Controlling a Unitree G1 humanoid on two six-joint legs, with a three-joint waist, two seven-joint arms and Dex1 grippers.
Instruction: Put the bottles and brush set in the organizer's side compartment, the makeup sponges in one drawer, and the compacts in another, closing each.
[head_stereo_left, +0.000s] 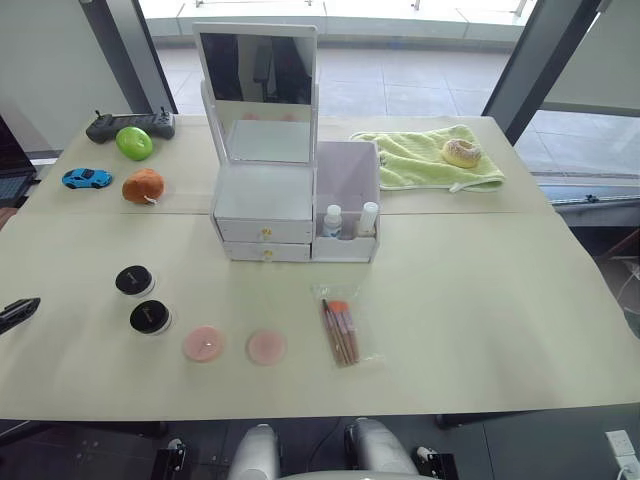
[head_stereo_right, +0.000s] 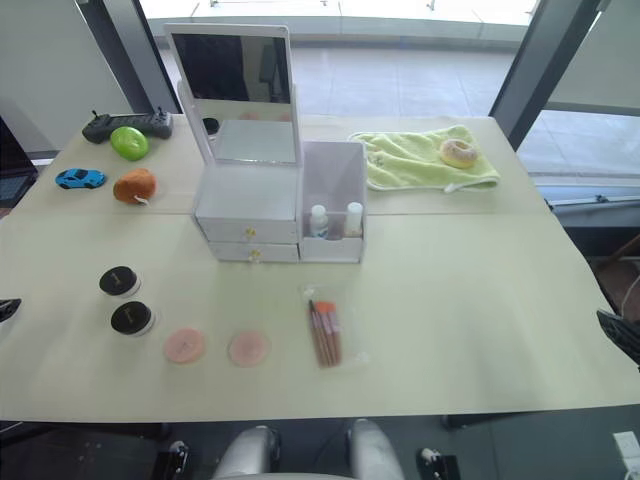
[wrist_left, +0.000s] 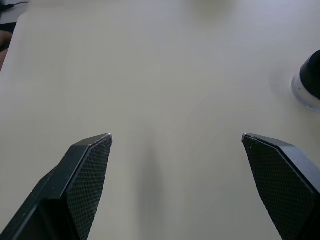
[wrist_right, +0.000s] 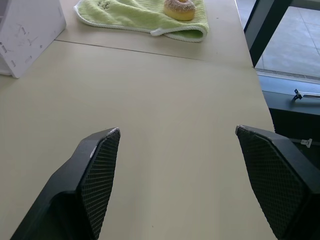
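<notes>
— Where do the task's things sit?
— The organizer (head_stereo_left: 268, 215) stands mid-table, both drawers closed, two bottles (head_stereo_left: 349, 220) upright in its side compartment. The brush set (head_stereo_left: 340, 331) lies toward the near edge, beside two pink sponges (head_stereo_left: 235, 345); two black compacts (head_stereo_left: 141, 298) are nearer the left edge.
— And the grippers?
— Left gripper (wrist_left: 176, 137) spread wide over bare table (head_stereo_left: 480, 300), grasping nothing. Right gripper (wrist_right: 177, 131) likewise parted, empty.
</notes>
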